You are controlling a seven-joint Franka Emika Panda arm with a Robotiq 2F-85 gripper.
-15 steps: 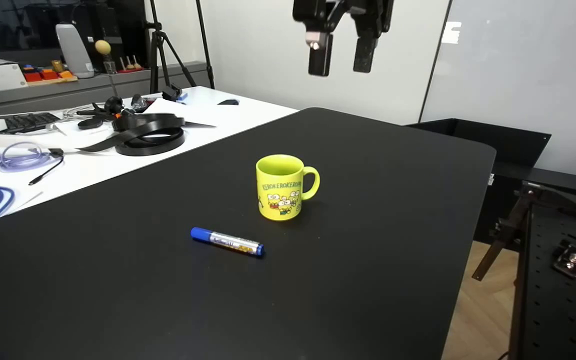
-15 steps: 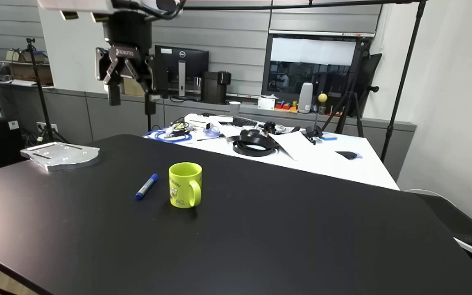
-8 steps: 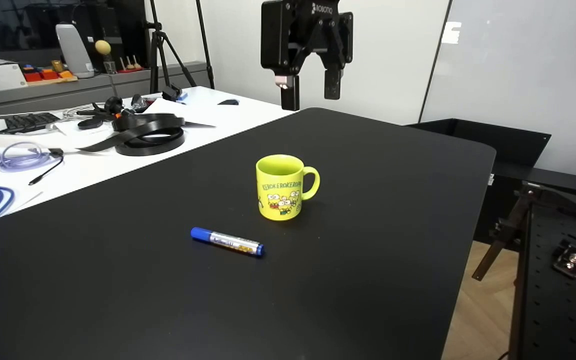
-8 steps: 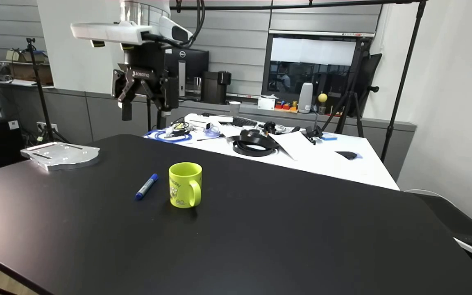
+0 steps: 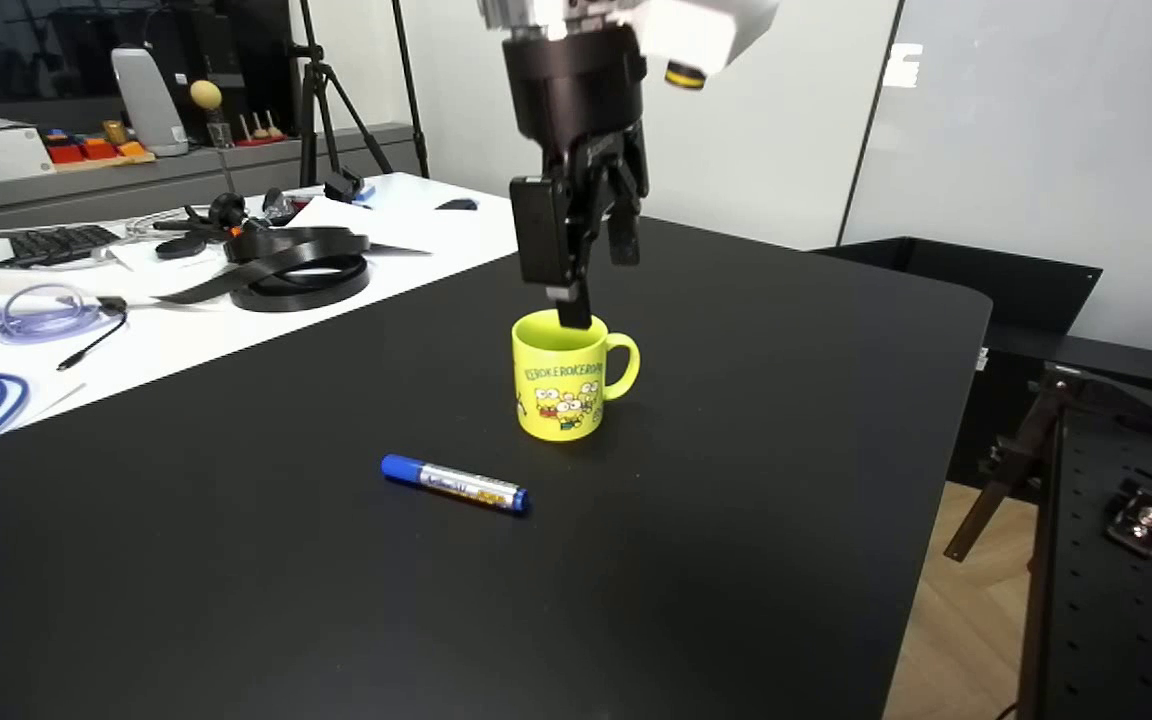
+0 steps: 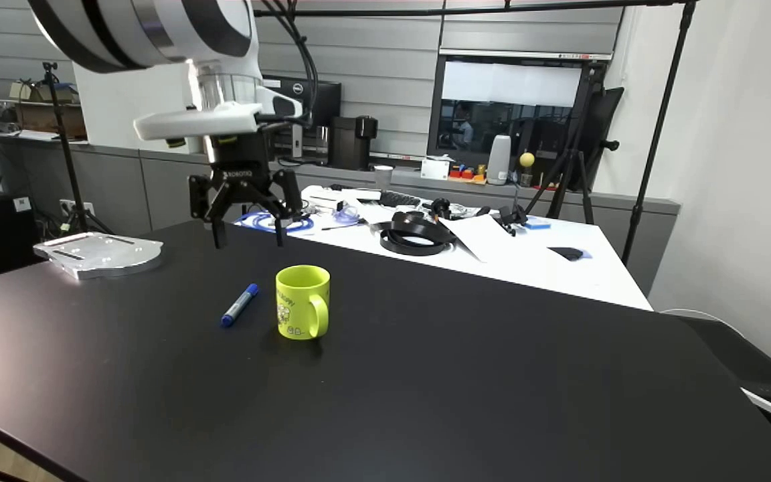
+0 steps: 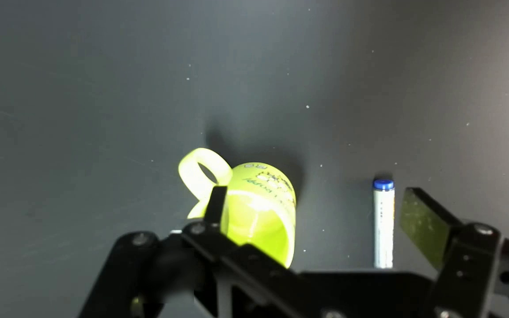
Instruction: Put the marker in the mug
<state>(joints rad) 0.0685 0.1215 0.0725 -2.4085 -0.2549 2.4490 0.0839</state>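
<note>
The marker point(image 5: 456, 484) lies flat on the black table in both exterior views point(image 6: 239, 306). Its ends are blue and its middle is whitish. The yellow mug point(image 5: 558, 395) stands upright beside it, also in both exterior views point(image 6: 296, 306). My gripper point(image 5: 600, 283) is open and empty, pointing down above the table; it also shows in an exterior view point(image 6: 249, 239). In the wrist view my gripper point(image 7: 315, 205) has the marker point(image 7: 384, 225) between its fingers, close to the right one. The left finger overlaps the mug point(image 7: 261, 181). The gripper body hides the marker's lower end.
A silver metal plate point(image 6: 104, 258) lies on the black table point(image 6: 425, 402). A white table point(image 5: 436, 225) behind holds cables and black strap rolls point(image 5: 301, 290). A perforated dark bench point(image 5: 1126, 620) stands beyond the black table's edge. Tripods stand behind.
My gripper has come down toward the table, staying open, and has shifted left in one exterior picture and right in another. The marker and the mug have not moved.
</note>
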